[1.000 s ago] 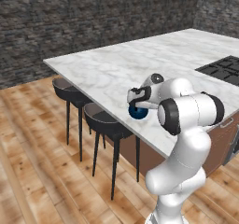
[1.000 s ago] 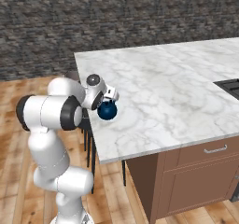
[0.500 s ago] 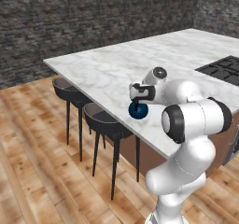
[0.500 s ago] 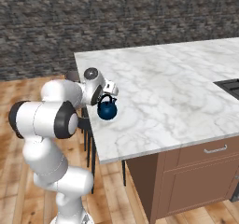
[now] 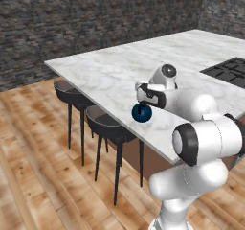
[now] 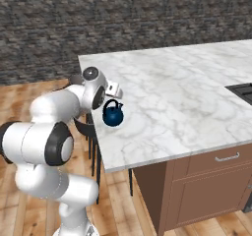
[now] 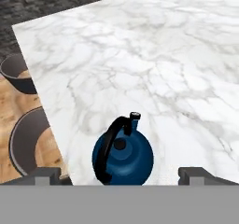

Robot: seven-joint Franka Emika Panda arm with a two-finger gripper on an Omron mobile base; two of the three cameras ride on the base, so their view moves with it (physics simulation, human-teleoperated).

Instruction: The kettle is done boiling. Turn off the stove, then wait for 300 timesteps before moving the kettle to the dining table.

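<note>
Blue kettle [image 7: 123,157] upright on the marble dining table [image 7: 154,69], tool [image 7: 122,174] wide, raised clear above it

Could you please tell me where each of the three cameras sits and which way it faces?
Left base view: behind the arm's left, looking forward and down at the white marble dining table; white arm at lower right.
Right base view: behind its right; arm at lower left.
Hand view: on the hand, looking along the open gripper; fingertips at bottom.
All three share the small glossy blue kettle on the table.

Glossy blue kettle [image 7: 123,158] with black handle on white, grey-veined marble dining table [image 7: 154,59]; dark stools [image 5: 108,127].
</note>
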